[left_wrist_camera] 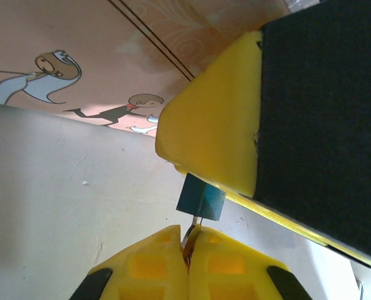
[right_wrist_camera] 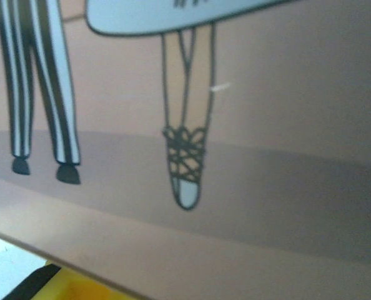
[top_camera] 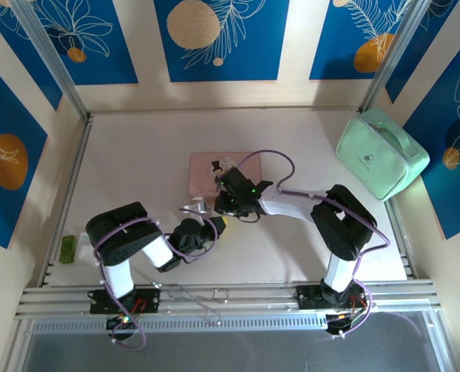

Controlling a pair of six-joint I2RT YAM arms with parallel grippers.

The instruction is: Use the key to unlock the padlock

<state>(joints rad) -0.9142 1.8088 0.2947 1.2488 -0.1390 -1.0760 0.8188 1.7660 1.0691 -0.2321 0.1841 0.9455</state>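
Yellow pads of your left gripper (left_wrist_camera: 188,253) are pressed together in the left wrist view, pinching the thin silvery key (left_wrist_camera: 191,232) between them. The key's tip reaches the bottom face of the blue padlock (left_wrist_camera: 201,201), which sits just above it against the lower edge of one big yellow finger (left_wrist_camera: 213,125) of your right gripper (top_camera: 228,204). That gripper is partly open, but you cannot tell whether it is clamping the padlock. The overhead view gives you the layout instead: both grippers meet near the middle of the tabletop (top_camera: 137,155), at the near edge of the pink box (top_camera: 207,174), and the padlock and key are too small to make out there. The right wrist view is pressed close to the box's pink surface, showing printed cartoon legs in striped trousers and a laced shoe, with a sliver of its own yellow finger (right_wrist_camera: 73,289) at the bottom left. A scrap of lettering at the top of that print is cut off and unreadable, and the dark mark on the mint-green case (top_camera: 381,151) at the far right corner is too small to read. A small green object (top_camera: 67,248) lies by the left edge. The tabletop is pale and plain, framed by aluminium rails, and the walls (top_camera: 222,39) carry blue panels with white leaf outlines and orange and cream rounds.
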